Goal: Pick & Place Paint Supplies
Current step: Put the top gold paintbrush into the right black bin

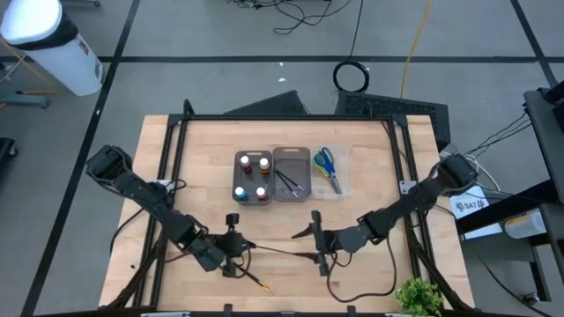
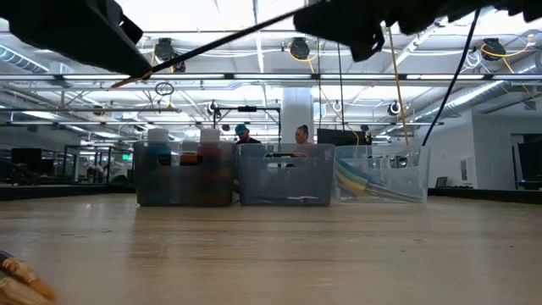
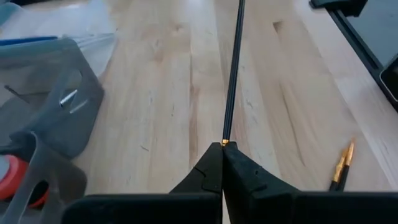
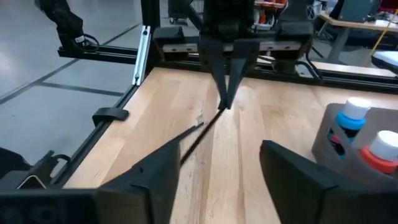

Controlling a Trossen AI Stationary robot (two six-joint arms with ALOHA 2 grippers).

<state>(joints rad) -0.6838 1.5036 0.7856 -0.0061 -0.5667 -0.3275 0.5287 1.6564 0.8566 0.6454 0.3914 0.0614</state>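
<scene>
Between the two grippers a brush [image 1: 278,252] lies tilted above the table, axis running 9 to 3 o'clock. Left gripper [image 1: 236,248] pinches its 9 o'clock end; right gripper [image 1: 319,249], jaws wide, straddles the other.

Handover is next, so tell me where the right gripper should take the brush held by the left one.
Grip the brush at its free handle end, away from the left gripper pinching its gold collar. The thin handle hangs clear of the table, so the open right gripper should close across it sideways.
</scene>
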